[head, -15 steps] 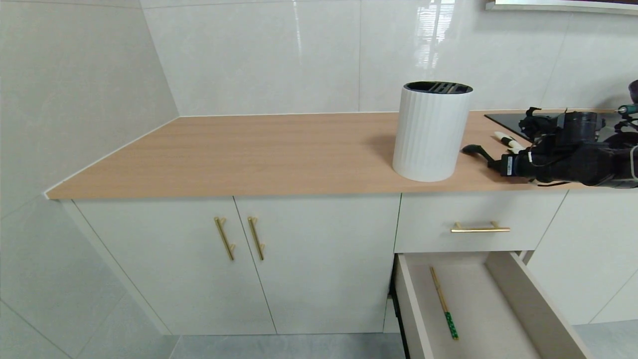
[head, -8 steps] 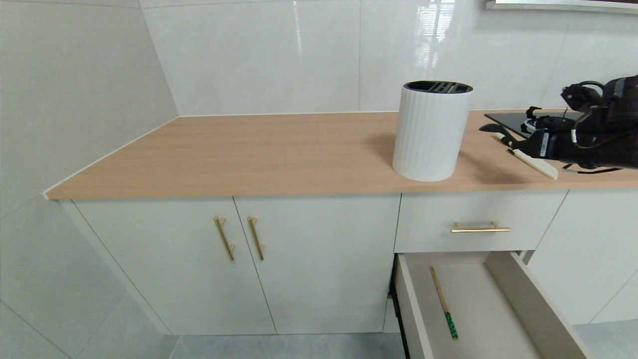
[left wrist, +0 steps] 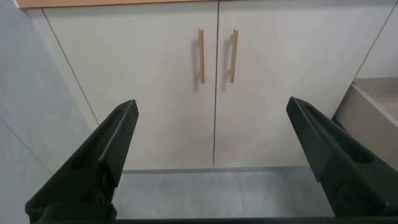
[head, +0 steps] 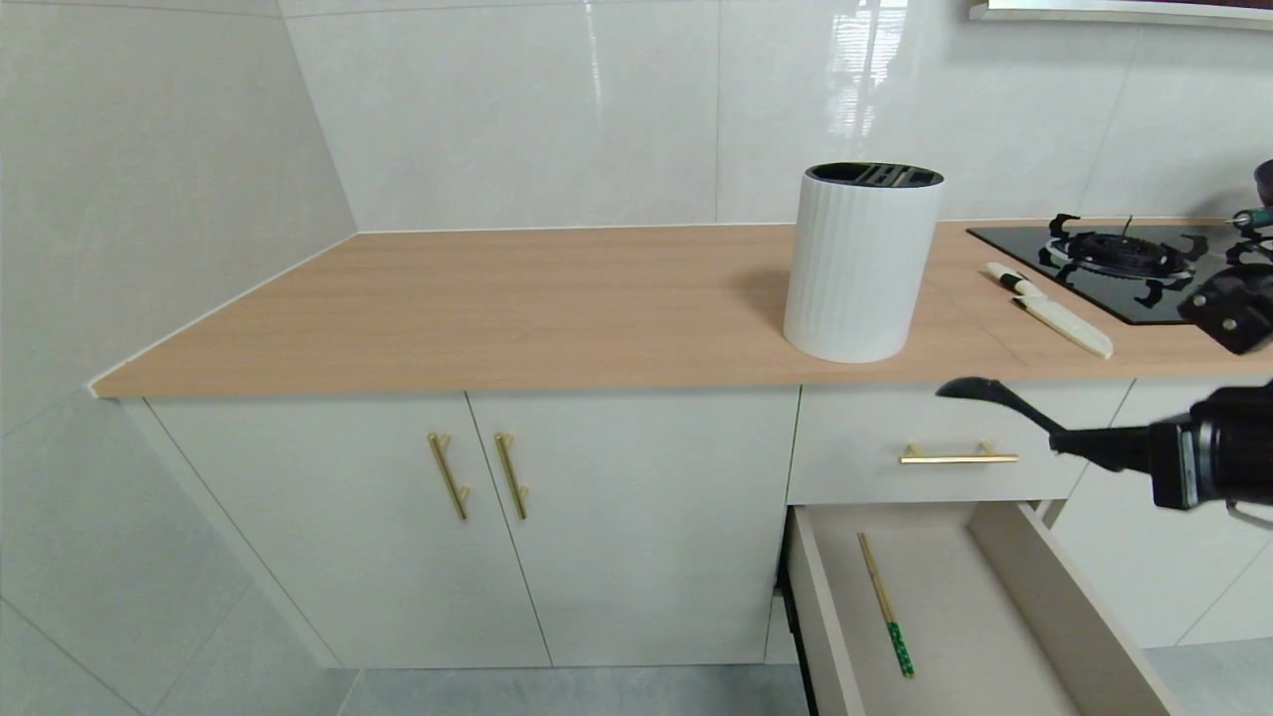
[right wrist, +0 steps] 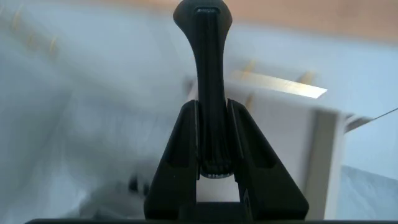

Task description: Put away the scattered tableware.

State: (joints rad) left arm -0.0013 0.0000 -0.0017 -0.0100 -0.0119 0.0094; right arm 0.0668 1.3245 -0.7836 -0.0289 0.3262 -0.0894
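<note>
Holding a black spoon (head: 980,393) by its handle, the right gripper (head: 1079,443) is clamped on it. The arm is level at the right edge, off the counter front, with the spoon bowl sticking out ahead of the jaws.

Right wrist view shows the grip itself: both fingers (right wrist: 177,149) are pressed on the handle and the bowl end is past the fingertips.

Left wrist view: the left gripper (left wrist: 211,109) has its jaws spread wide with nothing between them, facing the cabinet doors (left wrist: 155,106).

Below the right jaws is the open drawer (head: 1044,597), with chopsticks (head: 885,602) lying on its floor. Behind the spoon is the closed drawer's brass handle (head: 958,457).

Above and beyond the jaws, on the countertop (head: 497,308), are a white ribbed holder (head: 860,264) and a white knife (head: 1049,308) beside the stove (head: 1124,264). Nothing sits between the spoon and the open drawer.
</note>
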